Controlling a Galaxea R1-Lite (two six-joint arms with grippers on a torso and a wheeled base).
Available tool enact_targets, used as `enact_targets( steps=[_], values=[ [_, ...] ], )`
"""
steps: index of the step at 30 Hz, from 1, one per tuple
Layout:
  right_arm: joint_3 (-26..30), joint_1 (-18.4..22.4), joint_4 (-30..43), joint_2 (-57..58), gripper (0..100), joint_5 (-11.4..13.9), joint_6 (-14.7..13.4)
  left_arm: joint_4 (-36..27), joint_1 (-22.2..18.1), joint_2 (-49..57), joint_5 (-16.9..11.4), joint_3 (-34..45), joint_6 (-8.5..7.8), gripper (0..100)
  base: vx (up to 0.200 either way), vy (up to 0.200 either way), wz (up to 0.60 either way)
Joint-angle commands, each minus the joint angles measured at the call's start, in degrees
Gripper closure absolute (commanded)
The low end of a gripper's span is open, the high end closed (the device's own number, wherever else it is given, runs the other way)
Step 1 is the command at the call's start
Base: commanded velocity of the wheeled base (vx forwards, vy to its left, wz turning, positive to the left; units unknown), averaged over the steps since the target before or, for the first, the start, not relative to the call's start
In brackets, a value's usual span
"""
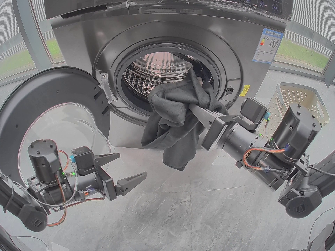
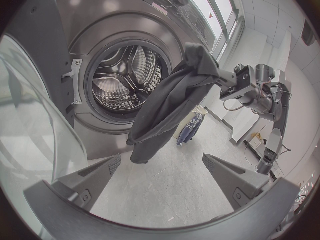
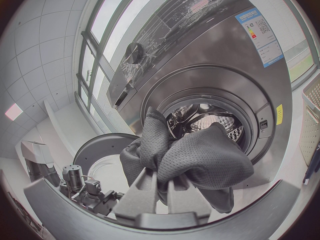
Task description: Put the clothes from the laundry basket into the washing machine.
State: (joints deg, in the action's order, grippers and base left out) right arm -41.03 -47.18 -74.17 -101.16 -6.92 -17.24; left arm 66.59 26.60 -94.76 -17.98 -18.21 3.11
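The right end effector [image 1: 193, 109] is clamped on a dark grey mesh-knit garment [image 1: 174, 122], which hangs just outside the 4 o'clock rim of the open drum mouth [image 1: 153, 74] of the grey front-loading washing machine [image 1: 83, 42]. At 7 o'clock in the head view, the left end effector [image 1: 132, 164] gapes wide, holding nothing, beside the swung-open round glass door [image 1: 45, 94]. The left wrist view adds a blue garment [image 2: 189, 128] draped over the cream perforated laundry basket [image 1: 303, 98]. A blue-and-white label [image 1: 268, 46] and a small yellow sticker [image 1: 245, 90] mark the machine's front.
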Motion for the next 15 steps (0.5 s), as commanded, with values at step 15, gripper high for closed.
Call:
enact_targets(
  steps=[15],
  values=[
    [0.6, -0.9, -0.1, 0.4, 100, -0.6, -0.1, 8.4, 3.0, -15.7, 3.9, -10.4, 1.64, 0, 0.0, 0.0, 0.0]
  ],
)
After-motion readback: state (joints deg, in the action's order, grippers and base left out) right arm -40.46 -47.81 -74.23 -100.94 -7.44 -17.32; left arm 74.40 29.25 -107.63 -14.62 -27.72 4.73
